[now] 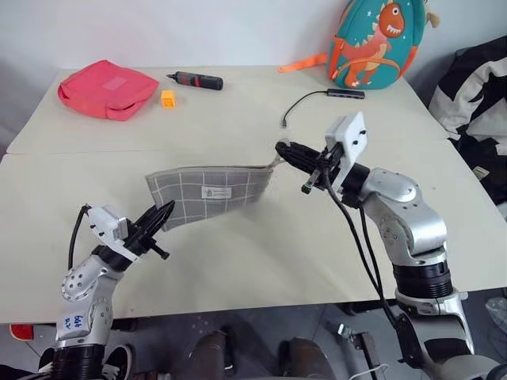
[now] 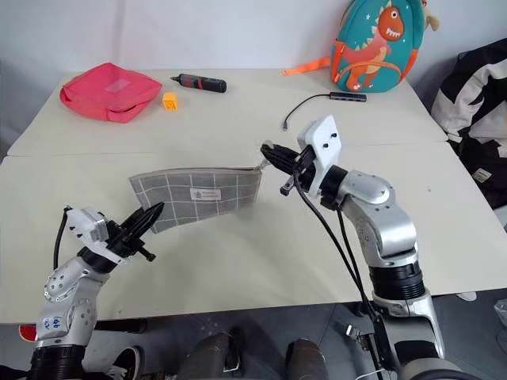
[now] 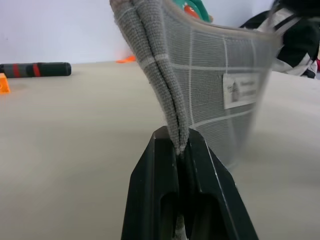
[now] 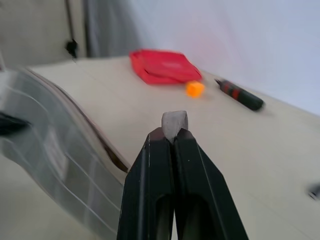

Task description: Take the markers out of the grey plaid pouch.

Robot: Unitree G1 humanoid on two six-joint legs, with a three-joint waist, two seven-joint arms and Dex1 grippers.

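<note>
The grey plaid pouch (image 1: 210, 192) hangs stretched above the table between my two grippers, its white label (image 1: 215, 192) facing me. My left gripper (image 1: 165, 212) is shut on the pouch's left end, and the fabric is pinched between the fingers (image 3: 165, 165) in the left wrist view. My right gripper (image 1: 281, 149) is shut on a small grey tab (image 4: 174, 120) at the pouch's upper right corner. The pouch's top edge (image 4: 107, 150) gapes slightly there. The markers are hidden from view.
A pink-red pouch (image 1: 107, 89), an orange block (image 1: 167, 98) and a black-and-red screwdriver (image 1: 198, 80) lie at the table's far left. A teal dinosaur backpack (image 1: 376, 43) and a cabled hub (image 1: 346, 93) sit at the far right. A black-and-white garment (image 1: 475, 95) lies beyond the right edge.
</note>
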